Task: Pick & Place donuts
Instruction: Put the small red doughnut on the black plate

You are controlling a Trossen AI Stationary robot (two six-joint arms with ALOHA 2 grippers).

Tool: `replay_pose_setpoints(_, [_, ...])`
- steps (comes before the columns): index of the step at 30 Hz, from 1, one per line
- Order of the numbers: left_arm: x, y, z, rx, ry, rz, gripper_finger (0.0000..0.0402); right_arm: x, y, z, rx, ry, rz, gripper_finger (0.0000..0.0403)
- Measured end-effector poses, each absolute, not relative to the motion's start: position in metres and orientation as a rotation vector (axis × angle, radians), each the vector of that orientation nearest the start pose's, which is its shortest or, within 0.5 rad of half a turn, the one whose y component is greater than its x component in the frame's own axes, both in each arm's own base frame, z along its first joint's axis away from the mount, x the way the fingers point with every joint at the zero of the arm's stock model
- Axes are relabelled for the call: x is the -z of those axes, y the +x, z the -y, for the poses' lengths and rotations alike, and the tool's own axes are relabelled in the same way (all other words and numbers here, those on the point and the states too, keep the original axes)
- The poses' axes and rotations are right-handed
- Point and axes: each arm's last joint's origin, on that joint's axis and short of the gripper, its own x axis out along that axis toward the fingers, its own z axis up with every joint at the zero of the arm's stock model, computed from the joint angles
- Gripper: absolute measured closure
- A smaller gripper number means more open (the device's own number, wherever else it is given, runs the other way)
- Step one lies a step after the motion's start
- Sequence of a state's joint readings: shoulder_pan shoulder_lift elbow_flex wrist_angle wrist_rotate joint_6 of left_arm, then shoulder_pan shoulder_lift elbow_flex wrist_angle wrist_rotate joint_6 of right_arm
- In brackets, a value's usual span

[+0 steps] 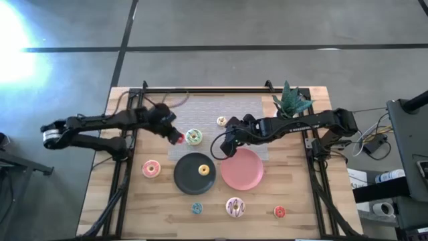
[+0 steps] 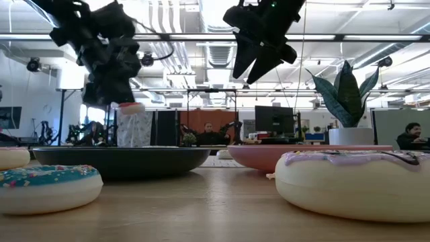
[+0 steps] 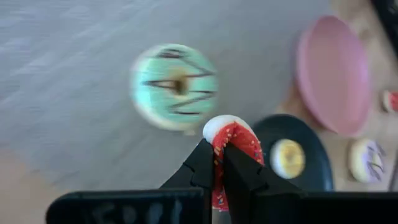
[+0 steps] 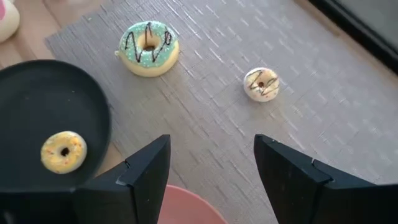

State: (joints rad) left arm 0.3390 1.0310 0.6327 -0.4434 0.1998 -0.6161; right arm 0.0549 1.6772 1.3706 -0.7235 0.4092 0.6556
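Eight small toy ring donuts are in view, with two round plates and one grey woven mat [image 1: 221, 124] on the wooden counter [image 1: 294, 194].

Donut count and position:
- One red-frosted donut [image 3: 233, 142] is clamped between the fingers of the left gripper [image 3: 217, 163], which are closed tight on it. It is held above the mat, clear of the surface, with its ring plane nearer level and its frosting facing up.
- One mint-green donut with dark stripes [image 1: 194, 137] lies flat on the mat, just beside the left gripper.
- One small cream donut with dark stripes [image 1: 221, 121] lies flat on the mat.
- One yellow donut [image 1: 204, 170] lies flat in the black plate [image 1: 187, 179].
- One pink donut [image 1: 152, 169], one blue sprinkled donut [image 1: 196, 208], one pink-white striped donut [image 1: 235, 207] and one red donut [image 1: 279, 212] lie flat on bare counter.

The pink plate [image 1: 247, 174] sits close beside the black plate.

The right gripper [image 4: 211, 165] hangs over the mat at the edge of the pink plate, fingers spread wide and holding nothing.

A potted green plant [image 1: 291, 102] stands at the far right corner of the mat.
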Motion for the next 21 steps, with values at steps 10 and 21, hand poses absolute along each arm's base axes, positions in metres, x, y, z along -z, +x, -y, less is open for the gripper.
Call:
replay_pose_setpoints(10, [-0.185, 0.23, -0.012, -0.317, -0.758, -0.88, 0.0401, -0.267, 0.345, -0.029, 0.605, 0.47, -0.869, 0.0179])
replay_pose_setpoints(21, [-0.174, 0.247, 0.014, -0.329, -0.908, -0.846, 0.0401, -0.264, 0.339, -0.039, 0.553, 0.347, -0.961, 0.0179])
